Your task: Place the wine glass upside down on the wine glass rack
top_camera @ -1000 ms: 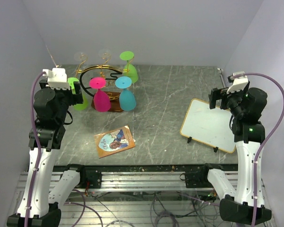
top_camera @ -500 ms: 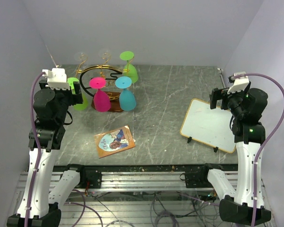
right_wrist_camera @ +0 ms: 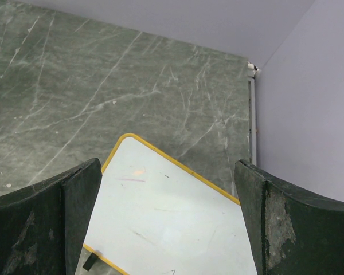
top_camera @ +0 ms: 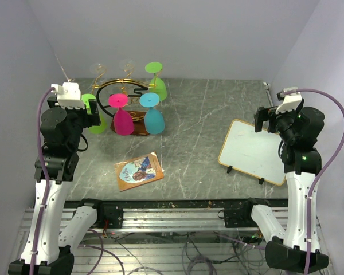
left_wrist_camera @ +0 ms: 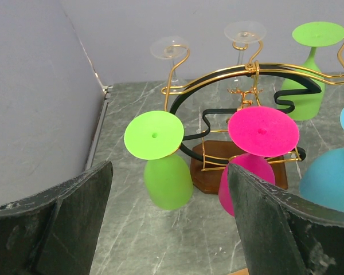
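Nothing legible is showing in any view. The orange-bordered card [top_camera: 139,171] is carrying a printed picture with a pale scrawl near its upper left corner, but it is coming through too small to read as words. The whiteboard [top_camera: 253,150] is bearing only faint pink and orange smudges in the right wrist view, and no letters or numbers are standing out on it.
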You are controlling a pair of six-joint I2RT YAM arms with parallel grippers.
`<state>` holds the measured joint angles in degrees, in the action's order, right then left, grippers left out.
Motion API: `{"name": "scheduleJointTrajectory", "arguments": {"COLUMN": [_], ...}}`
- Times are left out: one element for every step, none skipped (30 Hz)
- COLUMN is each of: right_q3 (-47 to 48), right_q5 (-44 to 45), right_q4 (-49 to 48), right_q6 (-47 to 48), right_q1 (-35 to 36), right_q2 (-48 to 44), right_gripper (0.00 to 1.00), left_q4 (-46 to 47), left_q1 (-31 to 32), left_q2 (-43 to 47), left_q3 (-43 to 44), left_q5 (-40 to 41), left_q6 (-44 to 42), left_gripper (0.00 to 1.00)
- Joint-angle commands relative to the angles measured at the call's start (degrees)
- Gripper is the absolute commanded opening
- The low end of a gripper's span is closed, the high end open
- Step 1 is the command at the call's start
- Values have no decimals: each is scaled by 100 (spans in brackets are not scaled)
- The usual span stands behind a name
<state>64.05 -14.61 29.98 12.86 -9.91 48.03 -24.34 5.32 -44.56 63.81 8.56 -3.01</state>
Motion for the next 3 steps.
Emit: {"name": "scheduleJointTrajectory", "arguments": {"right_q3": [-52,-39,-42], "right_q5": [-15,-13,-22], "right_q4": [18,20,9], "right_q6": [40,41,46], "right_q1": [-46,-46,-46], "right_q2": [-68,-66,-58], "right_gripper": [100,100,100], "left_q4": [-32,-29,-23], "left_q1": [-31,-36,-35], "left_q2": [61,65,68], "left_q3": [147,149,149], "left_q5": [-97,-94,-94], "left_q6": [10,8,10], "left_gripper": [91,91,91]}}
